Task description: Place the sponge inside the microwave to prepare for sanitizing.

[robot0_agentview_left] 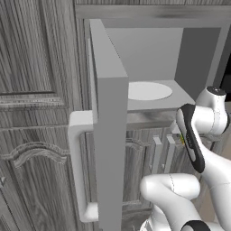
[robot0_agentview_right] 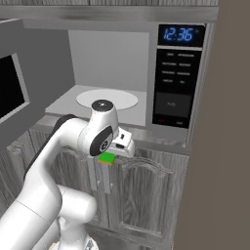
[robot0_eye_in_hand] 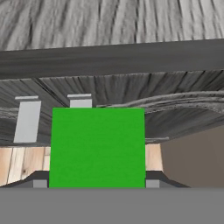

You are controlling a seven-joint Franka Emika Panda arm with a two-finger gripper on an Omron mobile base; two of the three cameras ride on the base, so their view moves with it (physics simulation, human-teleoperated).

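One sponge (robot0_eye_in_hand: 97, 146), flat block, matte green face toward the hand camera, clamped in the gripper (robot0_eye_in_hand: 97, 181) just below the front edge of the microwave (robot0_agentview_right: 117, 63). One smooth grey box oven, door (robot0_agentview_left: 108, 122) swung open, one round white plate (robot0_agentview_right: 107, 99) inside. Grey wood-grain cabinet doors (robot0_agentview_right: 146, 195) below, two pale bar handles (robot0_eye_in_hand: 27, 120).

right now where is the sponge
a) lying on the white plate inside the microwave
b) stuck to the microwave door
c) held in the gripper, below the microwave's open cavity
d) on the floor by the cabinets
c: the sponge sits in the gripper in front of the cabinet doors, lower than the microwave, whose white plate is bare.
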